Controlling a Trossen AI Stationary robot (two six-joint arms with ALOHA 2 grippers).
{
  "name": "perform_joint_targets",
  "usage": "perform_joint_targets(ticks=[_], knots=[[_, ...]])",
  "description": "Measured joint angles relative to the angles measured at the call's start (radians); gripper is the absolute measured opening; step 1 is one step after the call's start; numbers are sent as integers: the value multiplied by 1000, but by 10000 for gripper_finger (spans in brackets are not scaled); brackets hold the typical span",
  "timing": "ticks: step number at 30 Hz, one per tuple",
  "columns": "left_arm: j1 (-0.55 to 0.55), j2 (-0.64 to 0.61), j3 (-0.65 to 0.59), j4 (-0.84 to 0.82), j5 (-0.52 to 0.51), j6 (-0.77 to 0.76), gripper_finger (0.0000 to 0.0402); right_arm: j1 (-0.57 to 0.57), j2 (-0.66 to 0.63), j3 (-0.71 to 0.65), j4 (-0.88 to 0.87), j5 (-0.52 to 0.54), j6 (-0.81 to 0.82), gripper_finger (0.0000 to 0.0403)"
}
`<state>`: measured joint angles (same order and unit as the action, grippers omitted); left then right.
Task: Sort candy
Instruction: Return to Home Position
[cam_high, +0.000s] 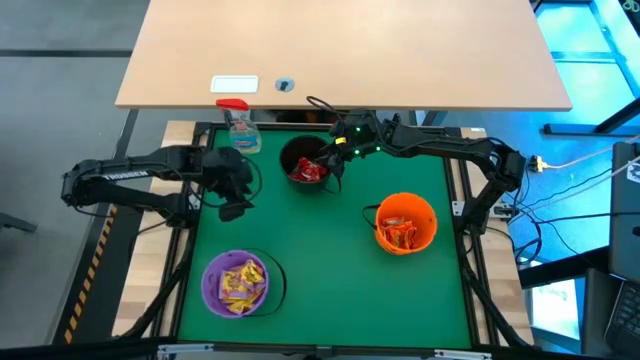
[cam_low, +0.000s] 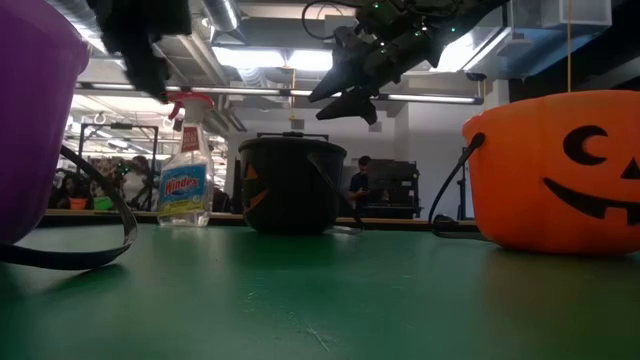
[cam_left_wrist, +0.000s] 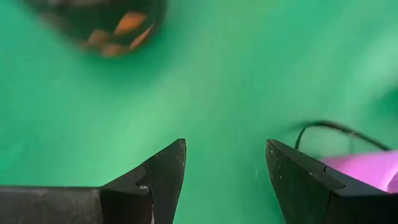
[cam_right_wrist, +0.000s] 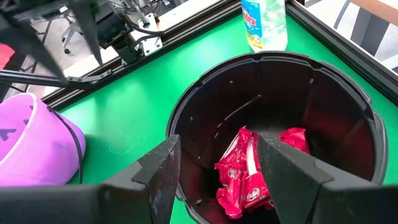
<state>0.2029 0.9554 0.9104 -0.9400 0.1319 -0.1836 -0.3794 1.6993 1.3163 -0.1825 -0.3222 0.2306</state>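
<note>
red candy (cam_right_wrist: 245, 171) lies in the black bucket (cam_right_wrist: 336, 124), orange candy (cam_high: 400, 235) in the orange bucket (cam_high: 432, 215), yellow candy (cam_high: 240, 282) in the purple bucket (cam_high: 207, 280). right end effector (cam_right_wrist: 214, 149) hovers over the black bucket, spread and empty; left end effector (cam_left_wrist: 224, 149) hangs above the tabletop (cam_left_wrist: 236, 62), parted, apparently empty.

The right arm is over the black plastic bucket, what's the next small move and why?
Probably raise the right end effector clear of the black plastic pumpkin bucket: it is open and empty, the shiny red wrapped candy lies inside, and no candy shows on the green mat. The left end effector hangs open over the mat.
</note>
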Motion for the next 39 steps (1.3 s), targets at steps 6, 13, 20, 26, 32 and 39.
perform_joint_targets(ticks=[6, 13, 20, 26, 32, 39], knots=[[66, 41, 45, -221, -2, -77, 211, 0, 0, 0, 0, 0, 0, 209], [72, 171, 25, -238, -31, -130, 211, 0, 0, 0, 0, 0, 0, 209], [62, 238, -51, -230, -93, -191, 211, 0, 0, 0, 0, 0, 0, 209], [62, 212, -206, -166, -107, -302, 211, 0, 0, 0, 0, 0, 0, 209], [59, 195, -336, -101, -93, -423, 211, 0, 0, 0, 0, 0, 0, 209], [19, 194, -343, -97, -83, -548, 211, 0, 0, 0, 0, 0, 0, 209]])
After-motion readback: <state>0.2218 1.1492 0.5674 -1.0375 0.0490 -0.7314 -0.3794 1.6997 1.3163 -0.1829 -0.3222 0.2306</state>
